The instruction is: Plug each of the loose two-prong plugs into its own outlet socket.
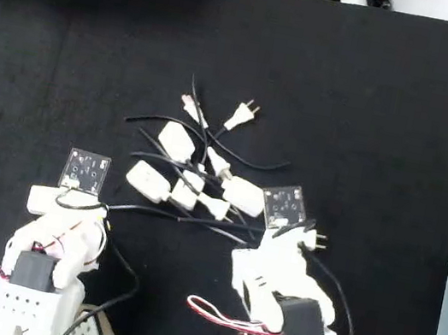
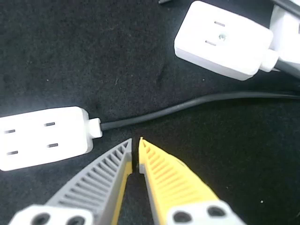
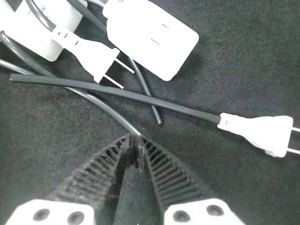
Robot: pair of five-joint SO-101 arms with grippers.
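Both grippers were closed and empty, so I judged the work to be at its opening step, with no plug yet picked. The left gripper had its grey and yellow fingers pressed tip to tip with nothing between them, low over the bench. It sat just beside the socket block, whose black cable ran off across the cloth. A second socket lay farther off.

The right gripper was likewise shut on nothing, with its tips right at a curved cable. The near plug lay off to one side with its prongs bare, and the far plug lay with its prongs free beside a flat socket. In the high view the whole tangle sat mid-bench, just ahead of both arms.

The next move would likely call for the right gripper to open and take the near plug by its body, not its prongs or cord. The left could then pin a socket so it would not slide, and the prongs would need to be squared to the slots before any push.
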